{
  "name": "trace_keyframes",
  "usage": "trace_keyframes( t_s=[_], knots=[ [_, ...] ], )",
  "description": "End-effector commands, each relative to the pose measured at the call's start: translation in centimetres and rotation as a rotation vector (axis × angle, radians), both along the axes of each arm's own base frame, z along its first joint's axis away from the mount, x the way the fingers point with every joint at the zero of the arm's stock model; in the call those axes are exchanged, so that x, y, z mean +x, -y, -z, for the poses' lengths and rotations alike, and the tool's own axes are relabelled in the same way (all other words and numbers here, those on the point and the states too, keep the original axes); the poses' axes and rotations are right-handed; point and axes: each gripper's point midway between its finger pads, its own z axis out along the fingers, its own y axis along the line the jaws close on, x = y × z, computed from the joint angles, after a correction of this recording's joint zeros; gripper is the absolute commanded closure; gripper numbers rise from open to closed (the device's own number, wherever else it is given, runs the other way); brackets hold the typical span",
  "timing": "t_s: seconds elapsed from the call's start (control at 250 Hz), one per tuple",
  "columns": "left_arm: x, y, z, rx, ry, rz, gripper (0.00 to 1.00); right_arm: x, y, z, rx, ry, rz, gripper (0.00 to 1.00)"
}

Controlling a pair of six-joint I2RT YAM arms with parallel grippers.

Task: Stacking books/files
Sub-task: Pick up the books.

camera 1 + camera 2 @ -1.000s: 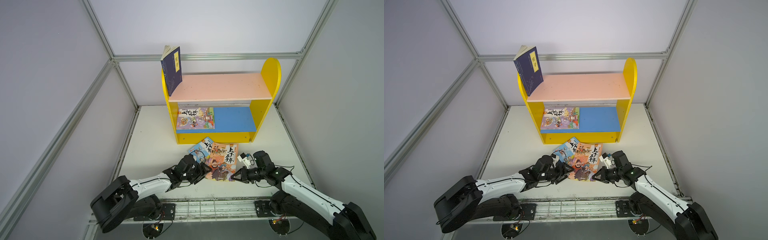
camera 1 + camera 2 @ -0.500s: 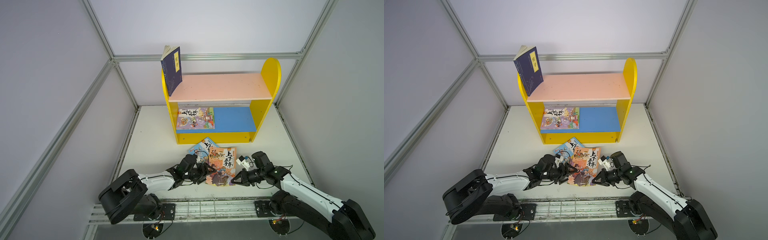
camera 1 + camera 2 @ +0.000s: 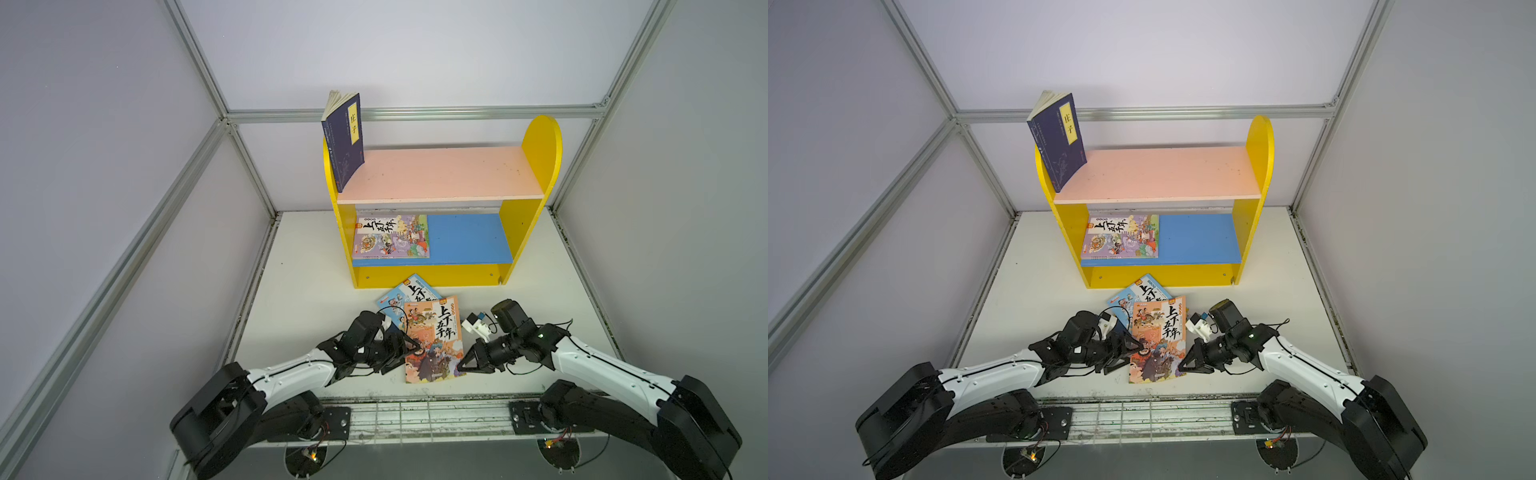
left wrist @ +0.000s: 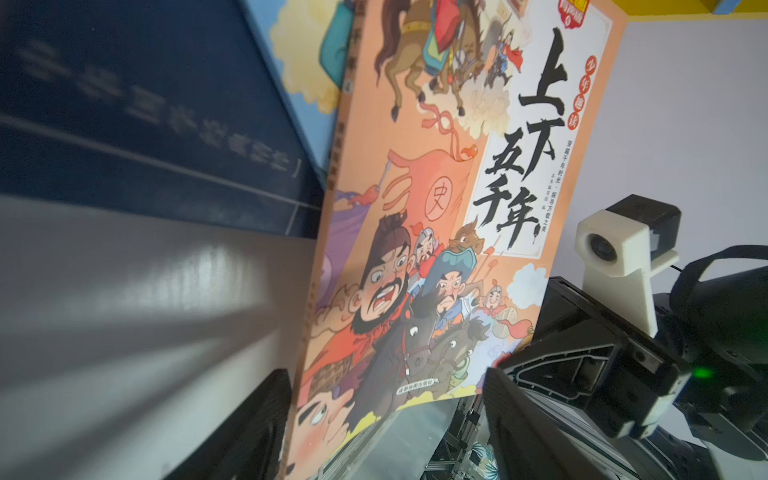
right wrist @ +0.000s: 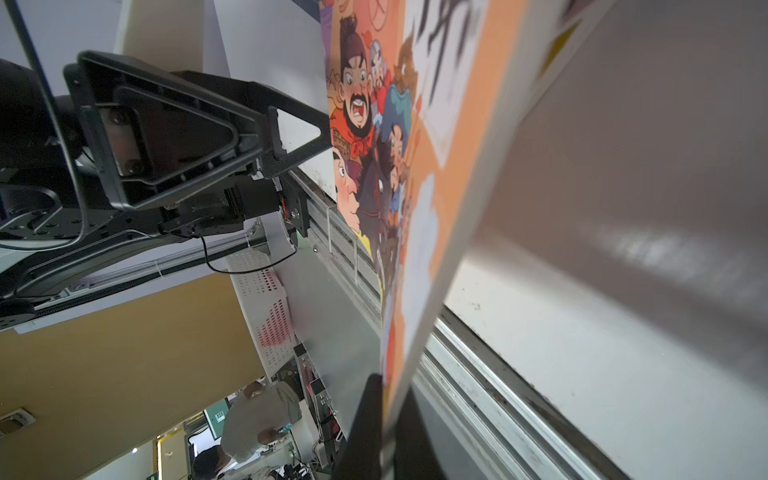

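The orange book [image 3: 436,328] lies at the near middle of the table [image 3: 316,291], between the two grippers, its far part overlapping the light blue book [image 3: 409,291]. The right arm reaches in low from the right. The right gripper [image 3: 460,366] is clamped on the book's near right corner, and the right wrist view shows its fingers [image 5: 368,415] pinching the cover's edge. The left arm stretches in low from the left. The left gripper [image 3: 405,354] stands wide apart at the book's left edge with one finger over the cover; whether it touches cannot be told. Nor can it be told whether the book is clear of the table.

The book's near edge sits close to the front rail [image 3: 415,411]. The light blue book's far corner lies just before the foot of the yellow shelf [image 3: 536,166]. Open table lies outside each arm. The purple book [image 3: 390,237] covers the left of the blue board [image 3: 469,237], whose right half is bare. The navy book [image 3: 345,145] leans at the left end of the pink board [image 3: 440,172].

Against a second ago, the orange book has turned squarer to the shelf and come nearer the rail, and the right gripper has drawn back with it.
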Motion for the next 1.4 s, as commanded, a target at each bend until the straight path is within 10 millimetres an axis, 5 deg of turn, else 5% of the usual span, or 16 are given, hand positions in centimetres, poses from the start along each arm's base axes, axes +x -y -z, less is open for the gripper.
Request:
trace_keyframes(
  t_s=[0.0, 0.484, 0.68, 1.112, 1.22, 1.336, 1.396],
  knots=[
    [0.1, 0.0, -0.1, -0.015, 0.011, 0.008, 0.23, -0.1, -0.4, -0.5, 0.022, 0.015, -0.028, 1.0],
    [0.3, -0.8, 1.3, -0.025, -0.01, 0.0, 0.23, -1.4, -0.7, 1.0, -0.046, -0.004, -0.097, 1.0],
    [0.1, -0.9, 1.2, -0.039, -0.01, 0.013, 0.31, -0.8, -0.7, 1.8, -0.094, -0.013, -0.087, 1.0],
    [-0.3, -1.9, 0.5, -0.042, 0.001, 0.018, 0.7, -0.3, -1.3, 1.7, -0.107, -0.023, -0.118, 1.0],
    [-0.5, -1.6, 0.7, -0.048, -0.012, 0.033, 1.0, -0.2, -1.3, 1.7, -0.114, -0.027, -0.127, 1.0],
    [-0.6, -1.8, 0.6, -0.046, -0.018, 0.027, 1.0, 0.1, -1.2, 1.6, -0.132, -0.015, -0.121, 1.0],
    [-0.5, -2.0, 0.3, -0.032, -0.005, 0.019, 1.0, 0.5, -1.0, 1.5, -0.161, 0.003, -0.111, 0.71]
  ],
)
